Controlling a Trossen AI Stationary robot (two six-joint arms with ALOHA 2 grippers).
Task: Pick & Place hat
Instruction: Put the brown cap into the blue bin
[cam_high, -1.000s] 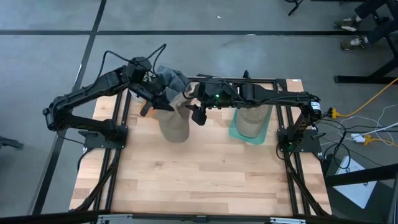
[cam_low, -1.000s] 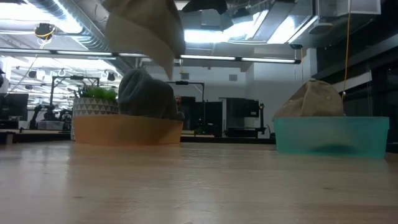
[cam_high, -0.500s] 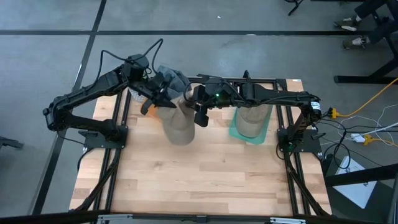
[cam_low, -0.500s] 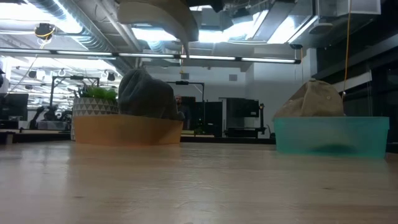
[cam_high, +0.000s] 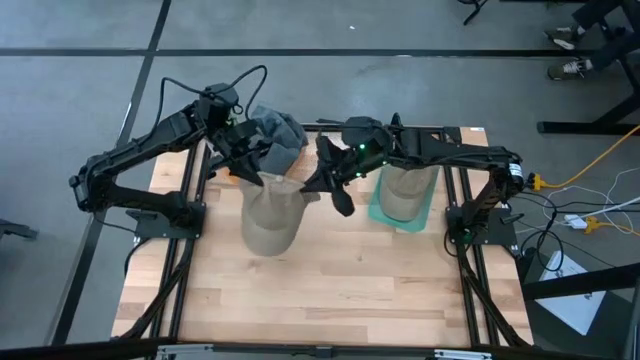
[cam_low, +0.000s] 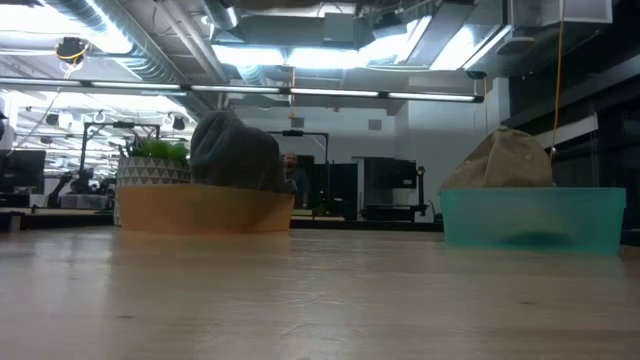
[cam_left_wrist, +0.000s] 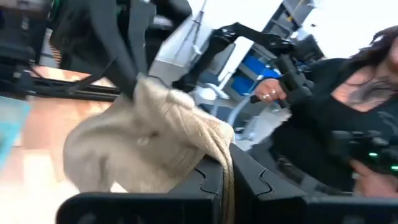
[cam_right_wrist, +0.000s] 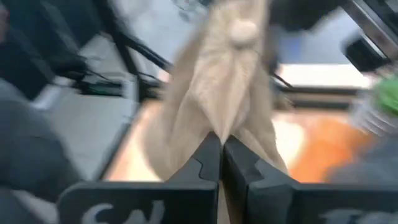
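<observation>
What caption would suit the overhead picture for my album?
Two robot arms hold a beige hat between them above the table, left tool and right tool both clamped on it.

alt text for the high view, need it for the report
Both grippers, left gripper and right gripper, are shut on a beige hat held up between them over the wooden table. A grey hat lies behind; another beige hat sits in a teal bin.

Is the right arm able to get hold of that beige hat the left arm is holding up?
Yes, it seems it already has it. The right gripper is shut on the beige hat, pinching its fabric, while the left gripper grips another edge. Nothing stands between them above the table.
</observation>
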